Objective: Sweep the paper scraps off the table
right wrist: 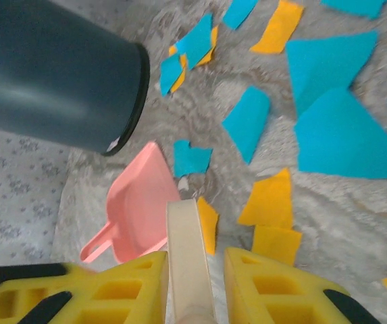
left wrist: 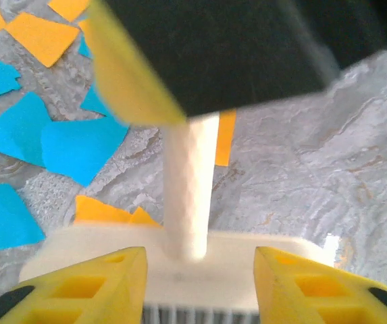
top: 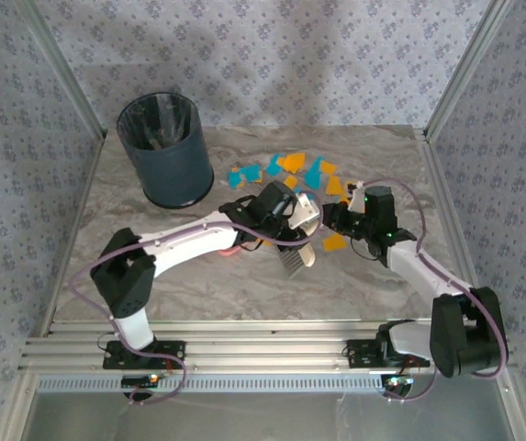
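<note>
Small flat irregular teal-blue & orange-yellow paper scraps: many pcs, colours mixed, all lying flat on the grey-beige marble-pattern rectangular tabletop. Main bunch sits on far half, right of centre, loosely scattered. A few overlap, most have bare surface btwn them. Shapes approx triangles & quads w/ straight-cut edges. One orange bit lies nearer, apart from the bunch. Tabletop is level, w/ aluminium framing at edges & ribbed alu rails along near side.

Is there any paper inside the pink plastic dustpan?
No, the pink plastic dustpan looks bare inside, and the teal and orange paper scraps lie on the grey marble-patterned table beside it.
</note>
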Controlling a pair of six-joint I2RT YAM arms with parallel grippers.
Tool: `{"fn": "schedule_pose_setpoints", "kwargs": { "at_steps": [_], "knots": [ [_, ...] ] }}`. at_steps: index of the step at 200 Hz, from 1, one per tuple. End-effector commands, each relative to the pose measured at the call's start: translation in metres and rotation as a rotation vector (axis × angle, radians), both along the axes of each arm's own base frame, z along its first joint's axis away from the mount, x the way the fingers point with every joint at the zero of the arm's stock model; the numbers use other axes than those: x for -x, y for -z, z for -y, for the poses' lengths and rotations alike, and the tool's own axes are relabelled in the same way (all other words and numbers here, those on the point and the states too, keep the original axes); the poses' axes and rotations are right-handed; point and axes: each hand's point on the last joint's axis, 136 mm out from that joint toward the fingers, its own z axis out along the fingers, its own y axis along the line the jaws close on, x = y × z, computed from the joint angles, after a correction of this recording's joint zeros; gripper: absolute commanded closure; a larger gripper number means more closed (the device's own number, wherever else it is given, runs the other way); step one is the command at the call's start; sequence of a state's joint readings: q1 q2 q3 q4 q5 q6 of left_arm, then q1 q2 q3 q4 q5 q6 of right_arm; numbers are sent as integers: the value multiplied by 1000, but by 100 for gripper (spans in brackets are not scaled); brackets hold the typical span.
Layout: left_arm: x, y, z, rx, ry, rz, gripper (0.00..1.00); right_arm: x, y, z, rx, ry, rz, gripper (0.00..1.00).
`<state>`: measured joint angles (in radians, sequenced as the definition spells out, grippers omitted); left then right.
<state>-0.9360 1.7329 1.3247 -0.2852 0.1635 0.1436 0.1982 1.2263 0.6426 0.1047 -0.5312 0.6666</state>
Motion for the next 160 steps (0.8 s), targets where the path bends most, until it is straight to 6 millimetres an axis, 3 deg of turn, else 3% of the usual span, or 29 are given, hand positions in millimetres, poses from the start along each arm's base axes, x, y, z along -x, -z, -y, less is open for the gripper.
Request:
{"fn": "schedule_pose_setpoints", "kwargs": {
  "at_steps": [1,58,89,131,160],
  "knots": [
    [5,-31,-13,60,-2,33,49,-3,-9,19,6,76,24,92],
    [-20,-40,-107,-25,-239,-18,49,-6,-18,49,23,141,5,97],
    [-20,-30,-157,-141,-301,-64,41,-6,-25,55,25,148,-6,99],
    [-12,-15,-207,-315,-335,-115,45,-4,-31,62,56,145,-5,100],
    [-2,-7,-229,-405,-284,-140,45,-3,-38,66,55,150,-1,100]
  ]
}}
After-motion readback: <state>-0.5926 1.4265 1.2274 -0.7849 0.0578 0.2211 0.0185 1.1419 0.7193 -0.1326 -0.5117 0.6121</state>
